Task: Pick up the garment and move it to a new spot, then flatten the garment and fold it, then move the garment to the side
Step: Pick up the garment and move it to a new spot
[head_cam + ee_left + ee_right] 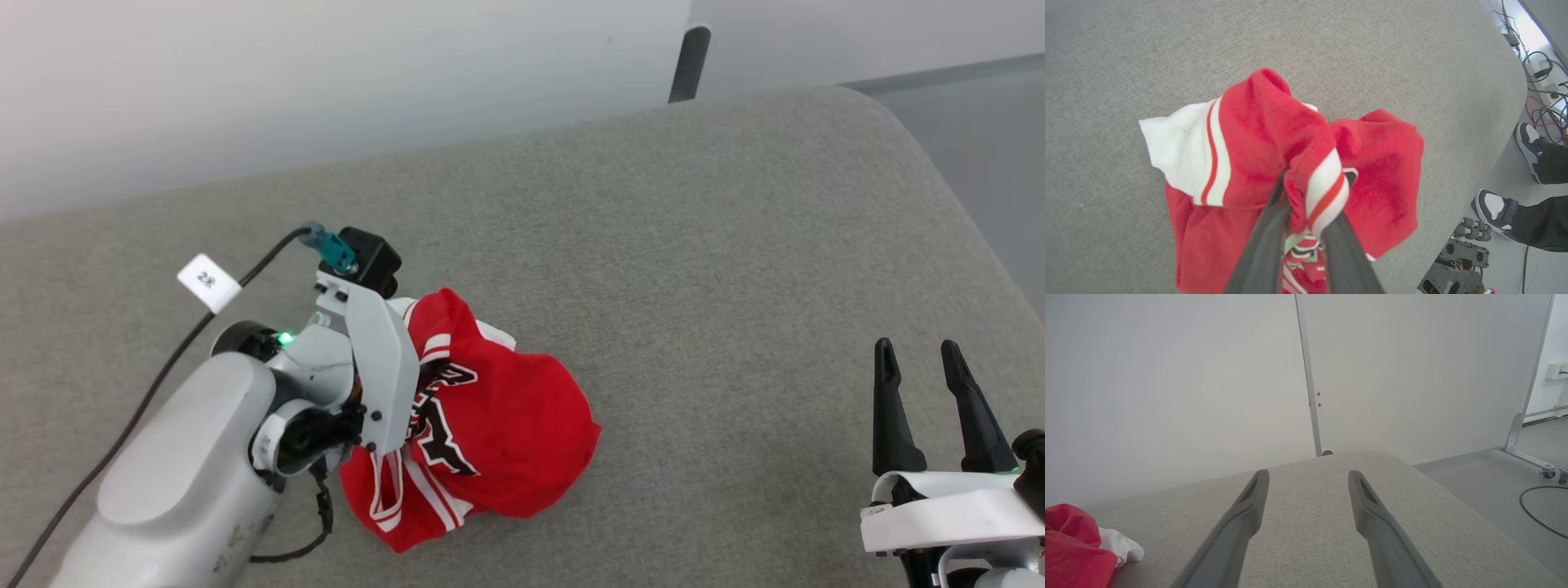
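The garment (498, 425) is a red jersey with white sleeves and striped trim, lying bunched on the grey padded surface (694, 245) at the lower left. My left gripper (1308, 200) points down into the bunch, shut on a fold of red cloth and striped trim (1327, 192). In the head view its wrist (375, 351) covers its fingers. My right gripper (917, 347) stands open at the lower right, well away from the garment, with nothing between its fingers (1249, 514). In the right wrist view the garment (1073, 539) lies at the lower left corner.
A black cable with a white tag (208, 282) runs along my left arm. The surface's rounded edge (963, 212) drops to the floor on the right. A person's feet in sneakers (1494, 206) and loose cables (1543, 81) are on the floor beyond that edge.
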You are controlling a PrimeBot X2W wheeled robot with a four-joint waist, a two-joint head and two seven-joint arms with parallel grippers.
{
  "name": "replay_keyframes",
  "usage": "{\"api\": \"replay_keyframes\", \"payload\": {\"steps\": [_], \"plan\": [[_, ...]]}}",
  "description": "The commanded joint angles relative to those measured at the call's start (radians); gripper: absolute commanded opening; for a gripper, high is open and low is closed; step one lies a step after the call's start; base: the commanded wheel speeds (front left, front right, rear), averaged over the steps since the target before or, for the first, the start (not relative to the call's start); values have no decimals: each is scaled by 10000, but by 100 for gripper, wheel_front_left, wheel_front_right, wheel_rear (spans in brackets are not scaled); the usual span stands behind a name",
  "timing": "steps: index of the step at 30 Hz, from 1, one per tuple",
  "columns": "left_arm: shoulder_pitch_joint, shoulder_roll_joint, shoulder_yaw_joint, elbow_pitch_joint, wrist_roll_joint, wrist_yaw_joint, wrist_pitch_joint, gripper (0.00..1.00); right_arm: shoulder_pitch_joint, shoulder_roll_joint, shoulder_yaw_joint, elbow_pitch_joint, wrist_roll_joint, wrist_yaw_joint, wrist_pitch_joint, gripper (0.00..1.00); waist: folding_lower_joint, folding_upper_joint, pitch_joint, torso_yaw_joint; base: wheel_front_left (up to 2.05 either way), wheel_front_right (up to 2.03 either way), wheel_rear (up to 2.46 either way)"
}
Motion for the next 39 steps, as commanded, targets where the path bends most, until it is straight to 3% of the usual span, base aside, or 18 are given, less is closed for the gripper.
{"api": "replay_keyframes", "payload": {"steps": [1, 7, 12, 25, 39], "plan": [[-121, -36, -9, 55, -58, -106, -52, 100, -61, 20, -3, 22, -43, 4, -41, 100, 0, 0, -172, 169, 0, 0, 0], [-343, -19, 28, -69, -196, -321, -184, 100, 249, 20, -17, -70, -266, 4, 138, 100, 0, 0, -682, 678, 0, 0, 0], [-40, 171, 199, -588, -104, -431, -891, 100, 493, 21, 2, -196, -363, 4, 302, 100, 0, 0, -1192, 1158, 0, 0, 0], [2125, 1045, 1533, -1733, 1112, -125, -5474, 100, 993, 17, 17, -534, -595, 4, 457, 100, 0, 0, -1886, 2481, 0, 0, 0], [4727, 1130, 2572, -1606, 1617, 537, -9064, 100, 1493, 14, -435, -314, -865, 4, 212, 100, 0, 0, -2287, 3602, 0, 0, 0]]}}
